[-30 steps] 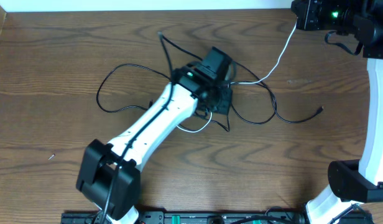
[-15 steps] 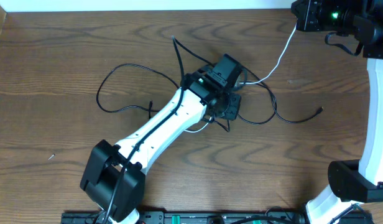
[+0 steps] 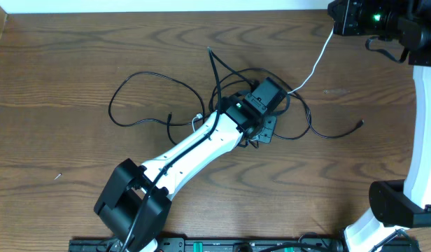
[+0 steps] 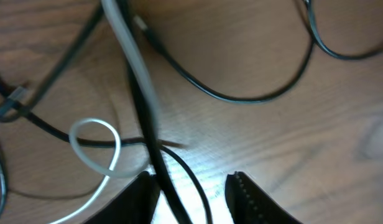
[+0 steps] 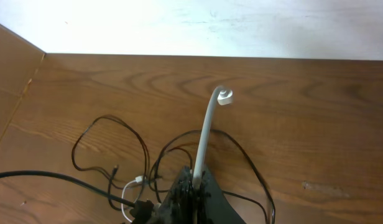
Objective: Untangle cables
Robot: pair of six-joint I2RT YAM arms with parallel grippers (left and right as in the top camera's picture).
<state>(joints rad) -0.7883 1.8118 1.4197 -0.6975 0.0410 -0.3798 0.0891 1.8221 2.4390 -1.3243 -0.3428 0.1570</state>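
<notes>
My left jaws stand open, low over the tangle of black cables point(image 4: 253, 99) at the middle of the surface point(image 3: 61, 154). One black cable passes between them, close to the left finger. My right jaws are clamped on the white cable point(image 5: 204, 130), raised above the far right corner.

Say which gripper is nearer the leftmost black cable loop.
Left. Left gripper hangs over the tangle right of the black cable loop; right gripper grips the white cable in the far-right corner.

Black cables point(image 4: 253, 99) looped, tangled; white cable point(image 4: 134, 53) running through.
</notes>
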